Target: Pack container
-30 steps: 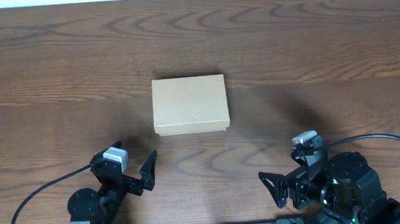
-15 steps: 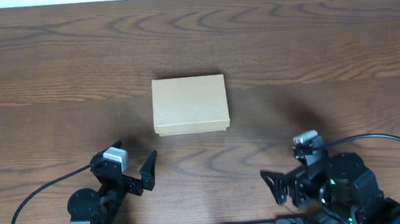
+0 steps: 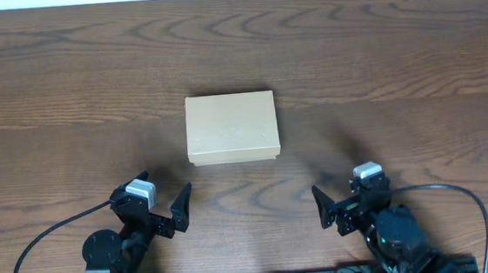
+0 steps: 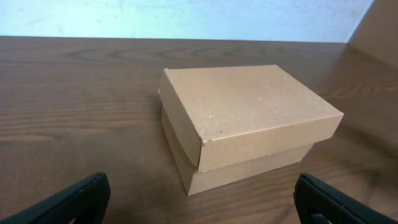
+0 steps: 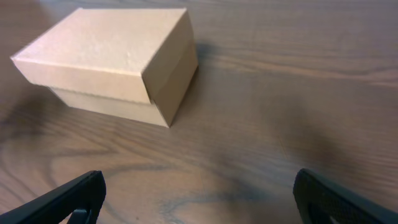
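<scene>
The container (image 3: 231,128) is a small tan cardboard box with its lid shut, standing flat on the wooden table (image 3: 396,72) at mid-table. My left gripper (image 3: 163,188) sits near the front edge, below and left of the box, open and empty. In the left wrist view the container (image 4: 249,118) stands just ahead of my open left gripper (image 4: 199,202), with a gap of bare wood between them. My right gripper (image 3: 347,193) is below and right of the box, open and empty. The right wrist view has the container (image 5: 106,56) at upper left, well ahead of my right gripper (image 5: 199,199).
A pale wall runs along the table's far edge (image 4: 186,18). Black cables (image 3: 35,249) loop from both arm bases at the front edge. Only the box stands on the wood.
My right arm has shifted slightly forward, turning toward the box. The left arm and the container have not moved.
</scene>
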